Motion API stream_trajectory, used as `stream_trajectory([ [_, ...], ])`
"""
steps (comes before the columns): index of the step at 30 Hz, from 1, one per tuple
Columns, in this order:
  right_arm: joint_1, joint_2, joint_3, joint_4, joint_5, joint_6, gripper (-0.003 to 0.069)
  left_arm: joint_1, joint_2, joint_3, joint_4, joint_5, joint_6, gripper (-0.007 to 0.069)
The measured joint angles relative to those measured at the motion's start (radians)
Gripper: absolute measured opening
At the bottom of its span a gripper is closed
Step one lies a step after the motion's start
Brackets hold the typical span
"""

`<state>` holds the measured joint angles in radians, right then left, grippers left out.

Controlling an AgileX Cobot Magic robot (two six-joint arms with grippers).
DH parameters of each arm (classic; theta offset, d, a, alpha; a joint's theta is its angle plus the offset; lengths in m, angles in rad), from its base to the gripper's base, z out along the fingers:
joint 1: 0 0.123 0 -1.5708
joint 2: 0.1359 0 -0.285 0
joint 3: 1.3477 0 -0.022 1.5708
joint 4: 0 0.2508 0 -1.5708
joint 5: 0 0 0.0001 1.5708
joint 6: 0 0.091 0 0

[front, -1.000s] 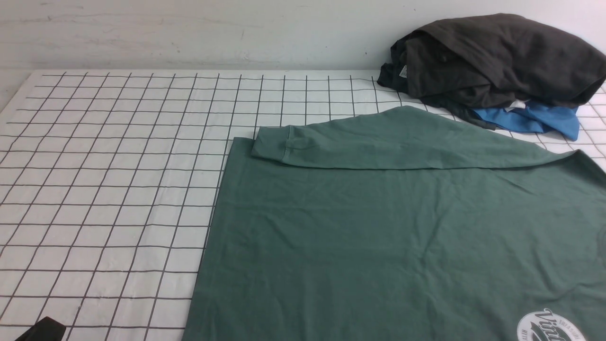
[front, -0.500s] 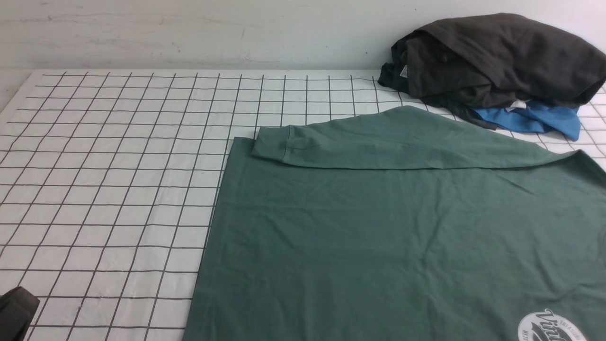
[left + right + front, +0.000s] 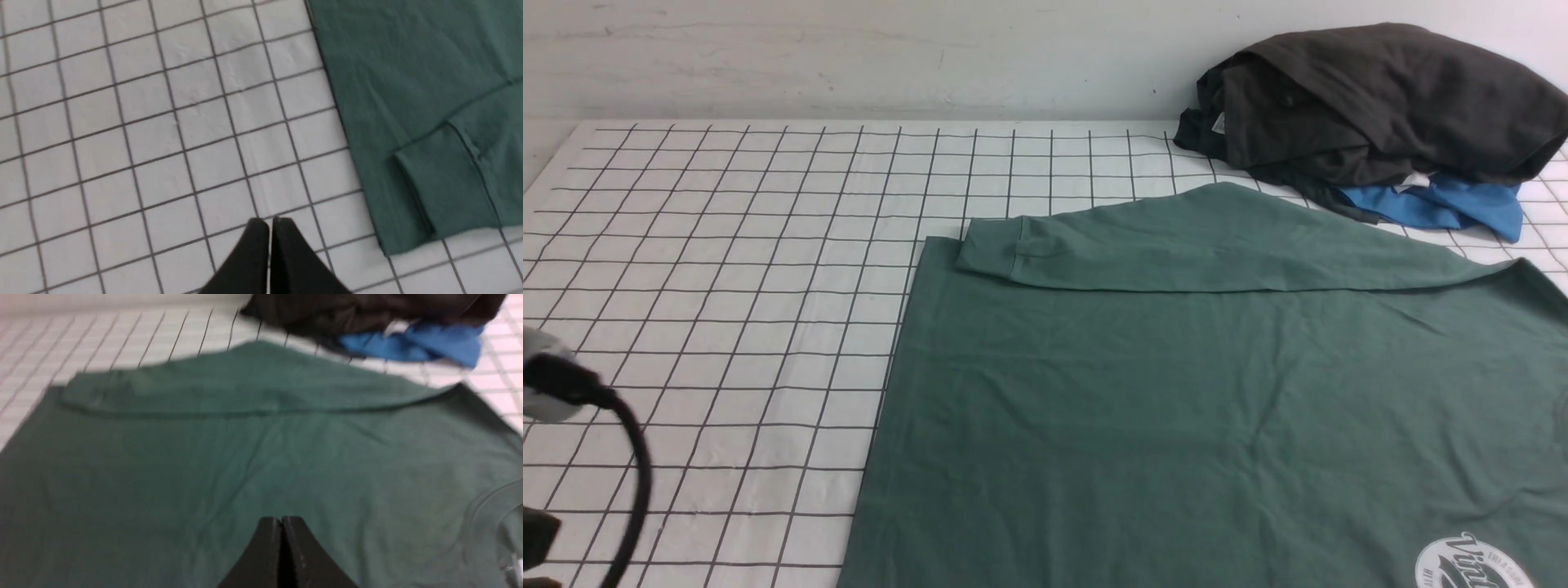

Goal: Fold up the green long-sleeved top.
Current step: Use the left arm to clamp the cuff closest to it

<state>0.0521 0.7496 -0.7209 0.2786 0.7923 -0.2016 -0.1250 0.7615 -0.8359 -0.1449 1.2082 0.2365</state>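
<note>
Two pincers were noted, both pressed together and holding nothing. The left gripper (image 3: 269,222) stood over bare gridded table (image 3: 727,286) just off the garment's left edge. The right gripper (image 3: 281,520) stood over the body of the green long-sleeved top (image 3: 1176,408).

Step judged in hand: approach for the next fold, one sleeve being already laid over. Recommendations:
- Spread the jaws before descending.
- Pinch the cloth at an edge or corner rather than mid-panel.
- Take both layers cleanly.
- Lift only enough to clear the table.
- Carry both sides over together so the crease runs straight.
- Avoid dragging the laid sleeve out of place.

Condition of the top: muted dark green, lying flat on the right half of the table, its left edge near the middle. It ran out of the front view at the near and right sides. One sleeve (image 3: 1217,253) lay across the far side of the body, cuff (image 3: 988,257) close to the far-left corner of the garment. Light wrinkles crossed the body. A white round logo (image 3: 1474,563) showed at the near right. A dark heap (image 3: 1380,106) and a blue garment (image 3: 1437,208) sat in the table's far right corner, near the sleeve's far fold; contact could not be told
</note>
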Motion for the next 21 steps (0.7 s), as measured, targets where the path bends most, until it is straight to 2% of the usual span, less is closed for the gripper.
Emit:
stream_trajectory([
  [1, 0.042, 0.063, -0.05, -0.002, 0.084, -0.022, -0.0014, -0.056, 0.044, -0.008, 0.001, 0.002, 0.001, -0.0007],
  [2, 0.05, 0.063, -0.056, -0.002, 0.084, -0.026, -0.0014, -0.075, 0.05, -0.008, 0.001, 0.002, 0.001, -0.0007],
  [6, 0.219, 0.213, -0.115, -0.026, 0.349, -0.055, -0.0014, -0.267, 0.183, 0.013, -0.003, -0.008, -0.019, 0.0017],
  [8, 0.246, 0.232, -0.115, -0.041, 0.4, -0.055, -0.0014, -0.304, 0.215, 0.023, -0.008, -0.023, -0.022, 0.0037],
  [9, 0.286, 0.246, -0.115, -0.058, 0.436, -0.056, -0.0014, -0.379, 0.263, 0.036, -0.017, -0.062, -0.027, 0.0078],
  [11, 0.3, 0.247, -0.115, -0.063, 0.442, -0.056, -0.0014, -0.423, 0.296, 0.044, -0.022, -0.095, -0.029, 0.0114],
  [14, 0.31, 0.243, -0.115, -0.066, 0.447, -0.056, -0.0014, -0.529, 0.412, 0.057, -0.031, -0.176, -0.044, 0.0247],
  [15, 0.313, 0.242, -0.115, -0.067, 0.449, -0.056, -0.0014, -0.55, 0.437, 0.058, -0.031, -0.188, -0.048, 0.0274],
  [16, 0.313, 0.238, -0.115, -0.067, 0.449, -0.056, -0.0014, -0.576, 0.495, 0.058, -0.031, -0.211, -0.06, 0.0332],
  [17, 0.313, 0.238, -0.115, -0.067, 0.449, -0.056, -0.0014, -0.58, 0.503, 0.058, -0.031, -0.211, -0.062, 0.0341],
  [19, 0.313, 0.235, -0.115, -0.067, 0.449, -0.056, -0.0014, -0.611, 0.602, 0.058, -0.028, -0.259, -0.078, 0.0425],
  [21, 0.313, 0.235, -0.115, -0.067, 0.449, -0.056, -0.0014, -0.617, 0.676, 0.058, -0.024, -0.303, -0.09, 0.0471],
])
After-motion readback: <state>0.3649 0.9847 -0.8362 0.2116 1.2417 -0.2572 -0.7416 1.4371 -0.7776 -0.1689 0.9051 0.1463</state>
